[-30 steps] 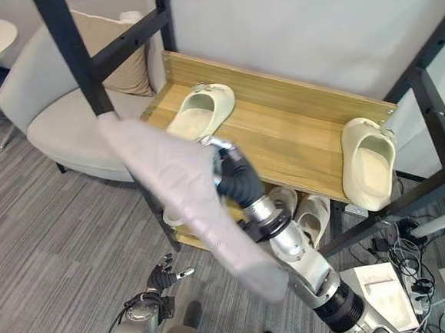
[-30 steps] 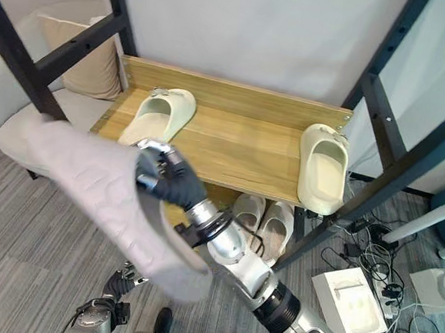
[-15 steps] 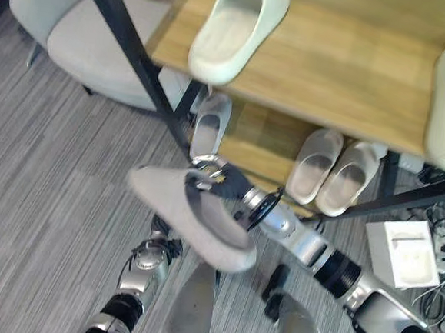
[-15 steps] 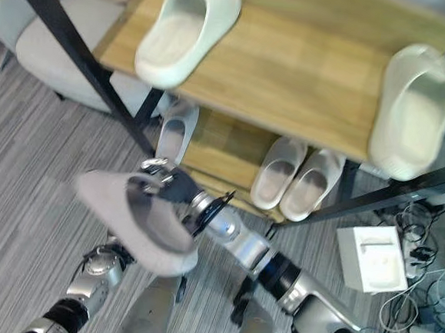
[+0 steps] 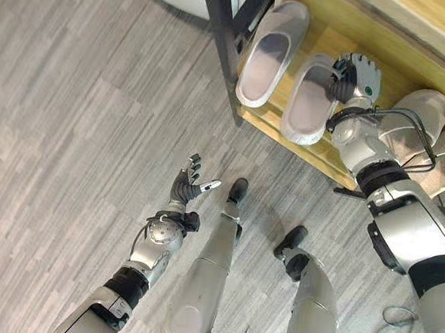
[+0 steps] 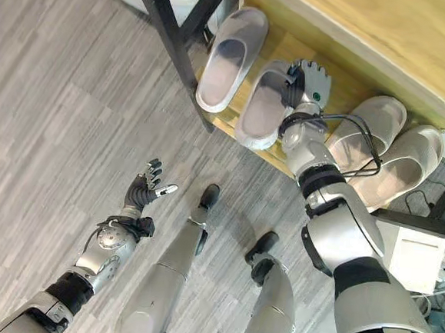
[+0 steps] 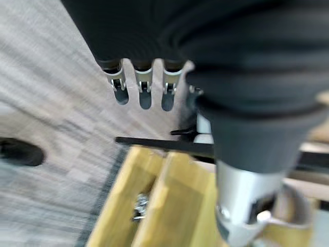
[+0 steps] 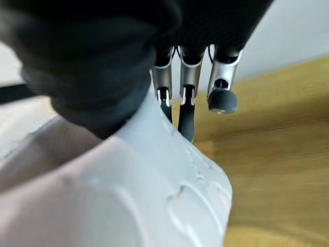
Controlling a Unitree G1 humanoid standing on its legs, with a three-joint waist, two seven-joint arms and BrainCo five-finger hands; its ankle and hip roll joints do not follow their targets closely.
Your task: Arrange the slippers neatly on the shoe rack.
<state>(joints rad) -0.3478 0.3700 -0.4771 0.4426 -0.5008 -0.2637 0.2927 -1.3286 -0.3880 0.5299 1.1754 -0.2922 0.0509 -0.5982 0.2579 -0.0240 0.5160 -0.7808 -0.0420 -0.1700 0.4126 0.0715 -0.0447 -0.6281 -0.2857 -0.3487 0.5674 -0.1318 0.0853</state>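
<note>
A grey slipper (image 5: 308, 102) lies on the rack's lower wooden shelf (image 5: 330, 21), close beside a matching grey slipper (image 5: 270, 53) on its left. My right hand (image 5: 354, 75) is at the far end of the first slipper, fingers (image 8: 187, 103) curled over its upper (image 8: 154, 195). A pair of cream slippers (image 6: 372, 132) lies to the right on the same shelf, partly behind my forearm. My left hand (image 5: 187, 187) hangs open over the floor, apart from everything; its fingers (image 7: 144, 90) are straight in the left wrist view.
The rack's black post (image 5: 226, 39) stands just left of the grey pair. The upper wooden shelf (image 6: 410, 35) overhangs at the top right. Grey striped floor (image 5: 79, 124) spreads to the left.
The camera has tilted down. My right hand has brought the grey slipper down from mid-air onto the lower shelf beside the other grey one. The left hand stays low over the floor.
</note>
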